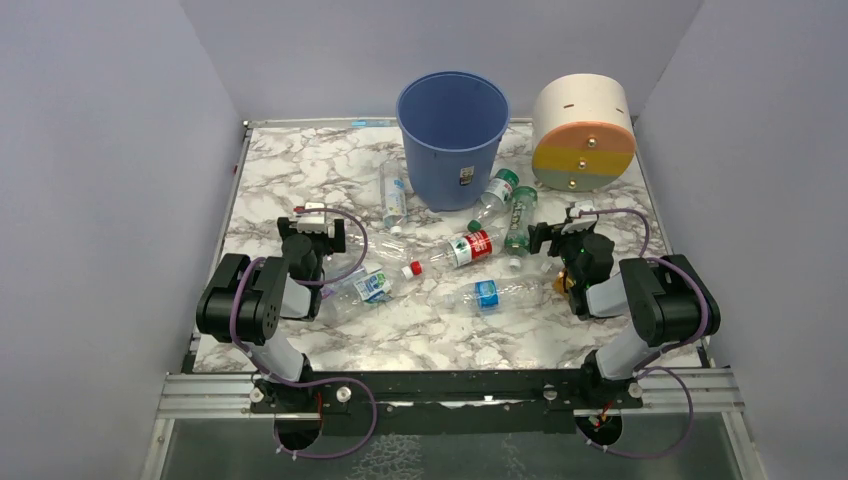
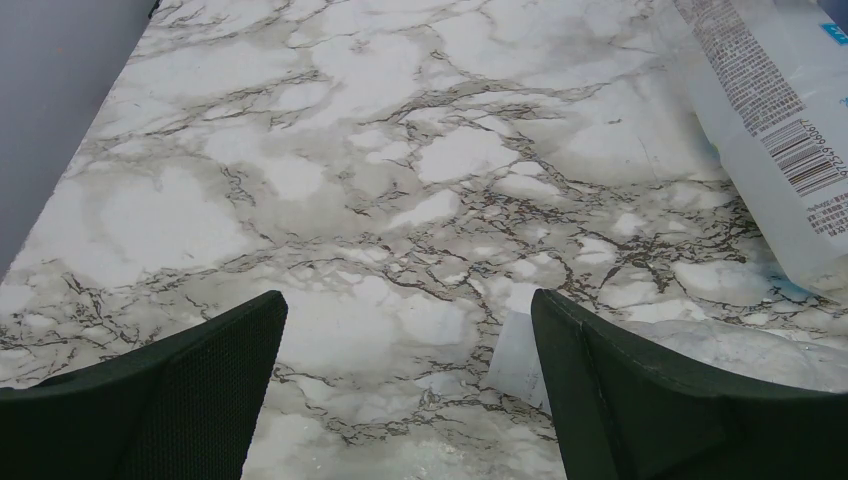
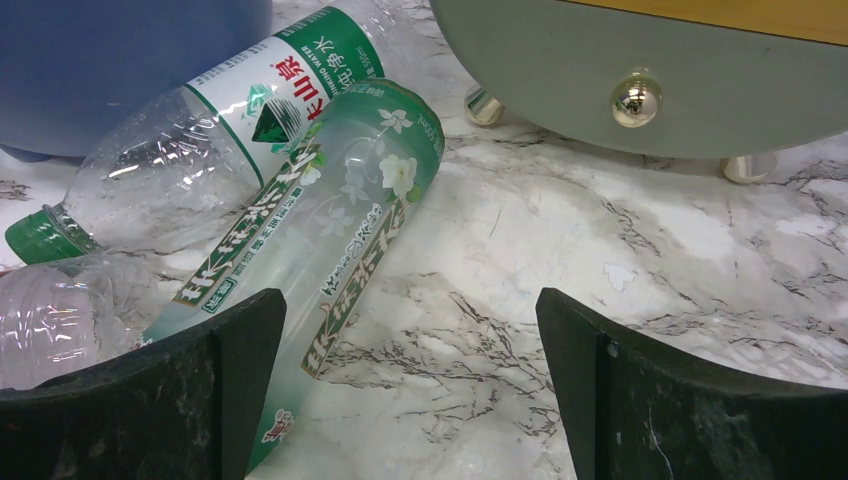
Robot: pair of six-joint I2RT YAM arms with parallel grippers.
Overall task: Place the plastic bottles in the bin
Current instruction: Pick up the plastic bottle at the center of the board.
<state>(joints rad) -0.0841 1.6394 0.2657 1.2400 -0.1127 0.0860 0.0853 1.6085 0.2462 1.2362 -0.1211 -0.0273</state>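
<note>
**Both grippers empty, seven bottles loose: mind the bin**

You've got both sets of jaws spread wide w/ nothing between them. The left gripper [image 2: 408,296] hangs over bare marble on the left of the table [image 1: 300,170]. The right gripper [image 3: 410,294] sits at the near end of the flower-print bottle [image 3: 340,230]. The bin [image 1: 450,170] stands upright at the far edge, centre, and looks empty from above. None of the plastic bottles [image 1: 462,249] is in it, so you're at the very start.

What could bite you, as I judge it:
- The flower-print bottle touches the green-cap bottle [image 3: 200,140], which lies against the bin's foot. Pinch one and the other prob. rolls.
- The bottles are thin and round, some crumpled. An off-centre squeeze could squirt one out sideways.
- The bin is tall and likely light, so a forearm bump may tip it or shove it.
- The cream drum [image 1: 583,130] is just right of the bin, so you could clip it or release over the wrong one.
- The crumpled bottle [image 1: 362,287] lies just beside the left gripper's right finger. Drop down blind and you'd pin it.

Count:
- Bottles: 7 visible. One is left of the bin [image 1: 394,195] and two green ones are at its right foot. The red-label bottle [image 1: 462,249] is mid-table, w/ the blue-label bottle [image 1: 487,294] nearer. The crumpled one and another are by the left arm (an 8th may hide under the right arm, can't tell).
- Bin: 1.
- Drum: 1.
- Grippers: 2.
</note>
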